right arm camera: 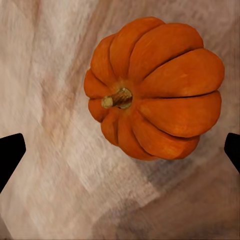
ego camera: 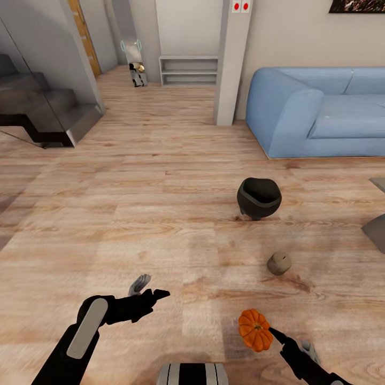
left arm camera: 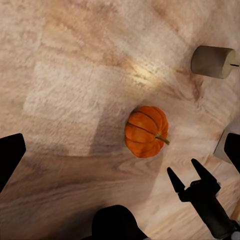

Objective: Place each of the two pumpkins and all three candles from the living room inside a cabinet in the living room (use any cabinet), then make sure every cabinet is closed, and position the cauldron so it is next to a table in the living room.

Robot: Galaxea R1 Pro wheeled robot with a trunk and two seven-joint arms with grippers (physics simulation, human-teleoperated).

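At the far left a dark staircase closes off that edge, and wide bare plank floor runs from it toward the middle, open for moving. Low in the head view the left gripper hangs over this floor, its jaws spread and holding nothing. In the left wrist view its dark fingertips sit wide at the frame's sides.

Further back, a low grey shelf unit stands against the wall beside a pale pillar.

Right of centre the cauldron rests on the floor: round, matte black-grey, thick-rimmed, wide-mouthed. Nearer the robot lies a candle, a short beige cylinder standing upright. Nearer again sits one pumpkin, orange, ribbed and slightly flattened, with a short stem. The right gripper is just beside it, jaws apart and empty; whether a tip touches the pumpkin cannot be told.

A blue sofa fills the right background, and a grey corner juts in at the right edge.
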